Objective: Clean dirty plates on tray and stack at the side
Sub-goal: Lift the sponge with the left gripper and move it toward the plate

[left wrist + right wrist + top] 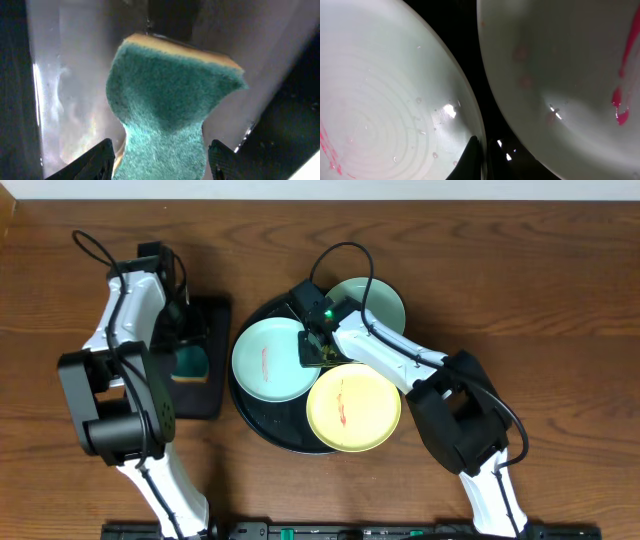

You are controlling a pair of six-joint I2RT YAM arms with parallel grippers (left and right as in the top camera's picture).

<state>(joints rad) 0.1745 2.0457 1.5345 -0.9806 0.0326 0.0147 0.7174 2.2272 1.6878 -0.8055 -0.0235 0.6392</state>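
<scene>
The round black tray [262, 423] holds three plates: a mint-green plate [262, 360] at left with a red smear, a second mint-green plate [380, 298] at the back, and a yellow plate [355, 410] in front with a red smear. My right gripper [317, 352] sits at the left mint plate's right rim. In the right wrist view its fingers [479, 152] are pinched on that plate's edge [385, 90], with another smeared plate [555, 60] beside it. My left gripper [188, 345] is open, its fingers [160, 160] either side of a green sponge [170, 100].
The sponge [192, 361] lies on a small rectangular black tray [205, 310] left of the round tray. Bare wooden table [540, 300] surrounds both trays. The right arm reaches over the back mint plate.
</scene>
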